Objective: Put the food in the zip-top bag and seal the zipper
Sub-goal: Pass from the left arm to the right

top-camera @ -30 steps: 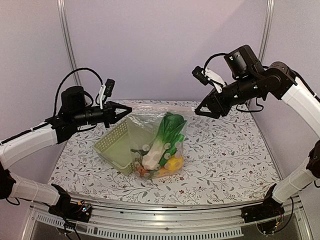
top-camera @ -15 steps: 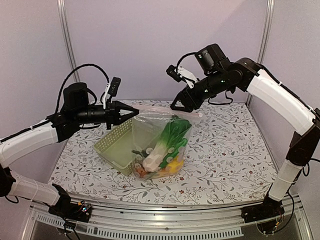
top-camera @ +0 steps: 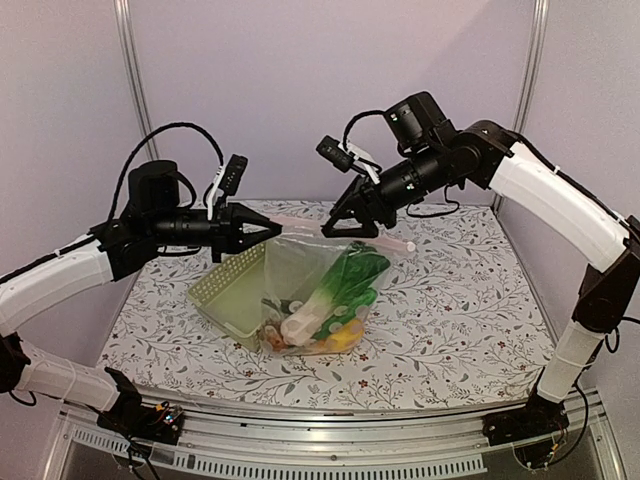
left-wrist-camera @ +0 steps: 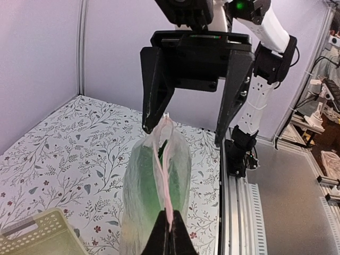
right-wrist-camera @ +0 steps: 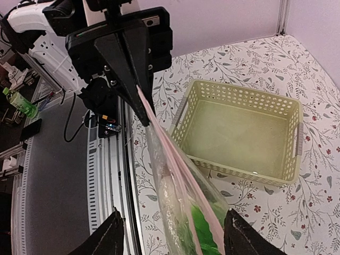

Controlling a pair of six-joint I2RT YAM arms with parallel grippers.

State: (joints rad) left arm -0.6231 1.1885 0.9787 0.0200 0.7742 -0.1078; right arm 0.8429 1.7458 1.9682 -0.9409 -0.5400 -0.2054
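Note:
The clear zip-top bag (top-camera: 318, 295) hangs upright over the table, its bottom resting by the basket. Inside it lies the food: green bok choy (top-camera: 350, 275) and orange and yellow fruits (top-camera: 338, 335). The pink zipper (top-camera: 340, 232) runs along the bag's top. My left gripper (top-camera: 274, 228) is shut on the zipper's left end, shown close up in the left wrist view (left-wrist-camera: 169, 229). My right gripper (top-camera: 345, 226) stands open astride the zipper (right-wrist-camera: 170, 154), one finger (right-wrist-camera: 109, 239) on each side of the bag without touching it. The zipper's two strips (left-wrist-camera: 166, 175) gape slightly towards the far end.
A pale green lattice basket (top-camera: 222, 290) sits empty on the flowered tablecloth, left of and behind the bag; the right wrist view shows its rim (right-wrist-camera: 239, 87). Metal rails run along the table's near edge (top-camera: 330, 440). Frame posts stand at the back corners.
The right arm swung left from the back right and now straddles the zipper, its jaws opening wider. The left gripper kept its hold and edged right.

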